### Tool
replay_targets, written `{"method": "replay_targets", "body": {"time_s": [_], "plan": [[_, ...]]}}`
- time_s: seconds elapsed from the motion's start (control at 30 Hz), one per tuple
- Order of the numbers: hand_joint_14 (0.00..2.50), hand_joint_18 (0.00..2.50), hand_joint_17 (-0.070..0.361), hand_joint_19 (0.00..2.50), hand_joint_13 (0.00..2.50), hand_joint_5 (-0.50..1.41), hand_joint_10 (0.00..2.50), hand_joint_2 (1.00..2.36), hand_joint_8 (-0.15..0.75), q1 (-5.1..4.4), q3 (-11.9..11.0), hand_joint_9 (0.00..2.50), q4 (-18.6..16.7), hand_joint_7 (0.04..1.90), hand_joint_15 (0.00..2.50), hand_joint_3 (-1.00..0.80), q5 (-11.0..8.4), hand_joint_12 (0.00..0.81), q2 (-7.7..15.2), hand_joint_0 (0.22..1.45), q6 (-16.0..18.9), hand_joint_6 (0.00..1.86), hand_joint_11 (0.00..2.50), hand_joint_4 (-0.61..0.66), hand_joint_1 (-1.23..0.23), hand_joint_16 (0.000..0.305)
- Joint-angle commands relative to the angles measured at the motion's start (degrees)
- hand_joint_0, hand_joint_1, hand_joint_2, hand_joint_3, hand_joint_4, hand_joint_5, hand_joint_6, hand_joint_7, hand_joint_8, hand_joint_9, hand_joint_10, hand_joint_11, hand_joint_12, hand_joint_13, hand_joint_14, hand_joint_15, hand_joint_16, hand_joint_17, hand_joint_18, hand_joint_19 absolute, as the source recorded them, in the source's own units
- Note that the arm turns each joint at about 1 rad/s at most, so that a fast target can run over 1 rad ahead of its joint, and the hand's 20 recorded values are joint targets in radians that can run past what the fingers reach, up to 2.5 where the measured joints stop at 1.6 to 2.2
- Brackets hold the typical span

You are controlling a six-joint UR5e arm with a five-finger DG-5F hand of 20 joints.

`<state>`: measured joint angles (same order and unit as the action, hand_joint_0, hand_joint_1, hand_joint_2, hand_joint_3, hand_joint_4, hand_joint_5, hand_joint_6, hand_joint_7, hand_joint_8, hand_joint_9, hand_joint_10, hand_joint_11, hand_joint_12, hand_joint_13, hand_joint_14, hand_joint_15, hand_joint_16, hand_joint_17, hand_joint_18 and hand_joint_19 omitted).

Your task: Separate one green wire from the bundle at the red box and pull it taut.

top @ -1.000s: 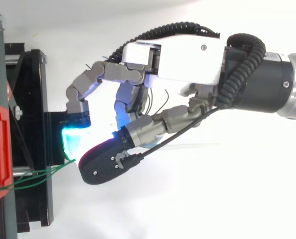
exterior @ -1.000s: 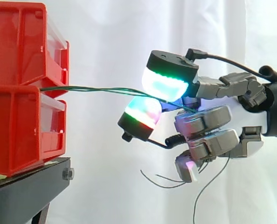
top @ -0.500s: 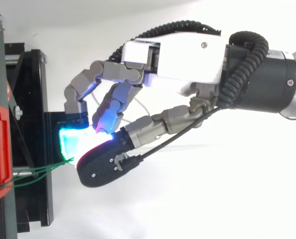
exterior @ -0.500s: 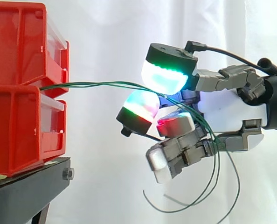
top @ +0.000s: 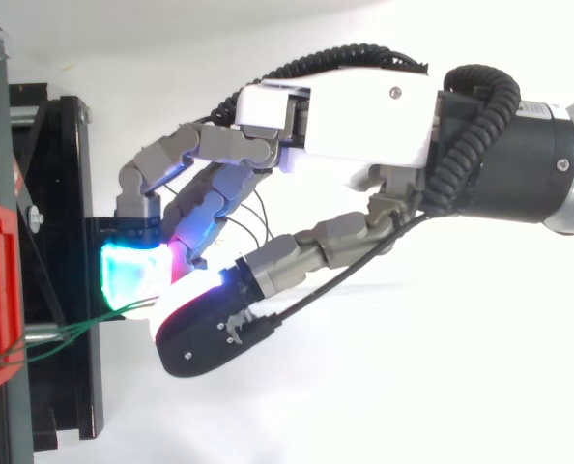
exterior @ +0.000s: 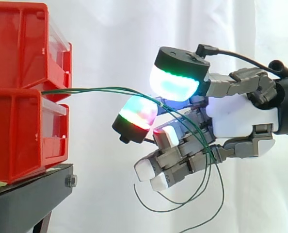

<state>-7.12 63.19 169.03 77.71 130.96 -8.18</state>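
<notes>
The green wires [exterior: 105, 89] leave the front of the red box [exterior: 18, 131] at the seam between its two stacked tiers. They arc away from it into the hand [exterior: 236, 116], which hovers level with that seam, well off the box's front. Loose loops hang below the hand. Where the strands cross the hand they overlap, so their number is unclear, and I cannot tell whether the hand grips any of them. The frame's left edge cuts the box off. It sits on a black stand [exterior: 27, 199].
</notes>
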Motion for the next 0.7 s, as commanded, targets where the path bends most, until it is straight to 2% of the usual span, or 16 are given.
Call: {"method": "replay_targets", "body": {"time_s": [0.0,0.27,0.47,0.53,0.67], "plan": [[0.02,0.44,0.115,0.45,0.62,-0.19,0.03,1.01,0.275,0.00,0.00,0.94,-0.01,0.96,0.47,-0.34,0.08,0.356,0.00,0.61,0.00,0.77,0.90,0.09,-0.79,0.051],[0.02,0.51,0.116,0.45,0.68,-0.21,0.03,1.02,0.266,-0.26,0.00,0.97,-0.01,0.89,0.51,-0.30,-0.01,0.357,0.00,0.68,0.09,0.86,0.99,0.10,-0.84,0.052],[0.02,0.56,0.115,0.43,0.69,-0.20,0.02,1.00,0.263,-0.26,0.00,0.98,-0.10,0.82,0.49,-0.44,-0.10,0.355,0.00,0.73,-0.09,0.86,1.00,0.10,-0.91,0.051],[0.02,0.58,0.115,0.42,0.70,-0.20,0.02,1.00,0.263,-0.26,0.00,0.99,-0.10,0.87,0.49,-0.50,-0.10,0.353,0.00,0.75,0.09,0.87,1.03,0.09,-0.92,0.051],[0.02,0.60,0.113,0.43,0.72,-0.20,0.02,1.00,0.264,-0.26,0.00,1.02,-0.10,0.88,0.50,-0.50,-0.10,0.354,0.00,0.74,0.09,0.88,1.05,0.10,-0.92,0.050]]}}
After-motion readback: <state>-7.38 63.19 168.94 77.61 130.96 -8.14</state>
